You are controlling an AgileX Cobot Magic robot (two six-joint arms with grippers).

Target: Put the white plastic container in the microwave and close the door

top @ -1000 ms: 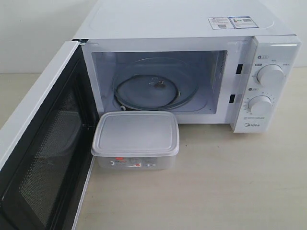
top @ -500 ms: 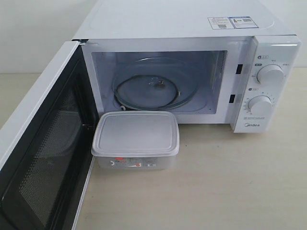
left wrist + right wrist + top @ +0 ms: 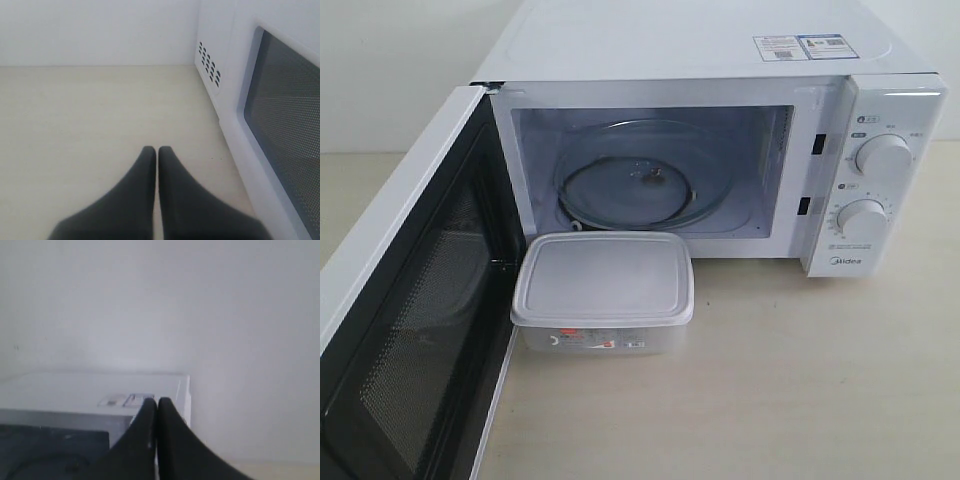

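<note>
Pickup not begun: container (image 3: 603, 282) on table (image 3: 800, 380) at mouth of open microwave (image 3: 720, 45), door (image 3: 395, 300) swung wide left. Clenched, empty: left gripper (image 3: 156, 150), right gripper (image 3: 156, 401). Next: open up, straddle container.

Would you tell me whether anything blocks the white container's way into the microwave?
Nothing visible does: the white mesh-windowed door is swung open, the round glass turntable is bare, and the lidded translucent-white plastic container sits before the opening.

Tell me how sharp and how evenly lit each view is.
Exterior view: sharp and evenly lit, no hard shadow beside the container, faint reflections on the turntable. Left wrist view: door mesh legible, near jaws blurred. Right wrist view: soft throughout, microwave hazy against a washed-out wall.
</note>
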